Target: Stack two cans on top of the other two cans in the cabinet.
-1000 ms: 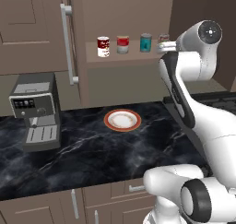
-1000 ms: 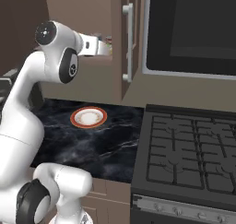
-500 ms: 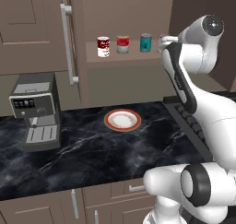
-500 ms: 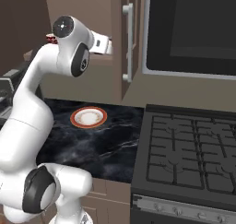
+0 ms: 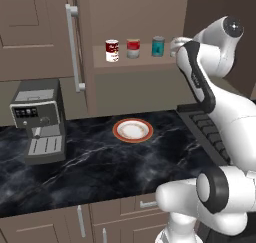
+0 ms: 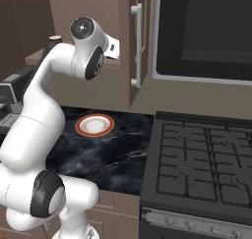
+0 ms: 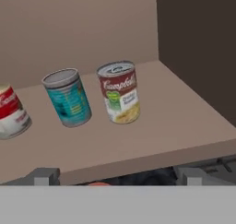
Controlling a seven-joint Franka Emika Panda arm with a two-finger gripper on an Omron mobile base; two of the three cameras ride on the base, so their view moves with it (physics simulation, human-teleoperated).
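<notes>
The claw (image 7: 119, 174), open and holding nothing, had moved up to the cabinet shelf (image 7: 179, 121), facing the teal can (image 7: 68, 97) and red-topped can (image 7: 119, 93) mid-frame, so nothing was stacked yet.

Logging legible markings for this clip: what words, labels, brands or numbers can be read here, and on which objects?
"Campbell's" in white script on the red upper band of the red-and-pale can.
Smaller print on that can's lower half: too blurred to read.
Teal can: pattern only, no legible text.
Red-and-white can at the frame edge: partial white script, unreadable.
Coffee machine panel: too small to read.
</notes>
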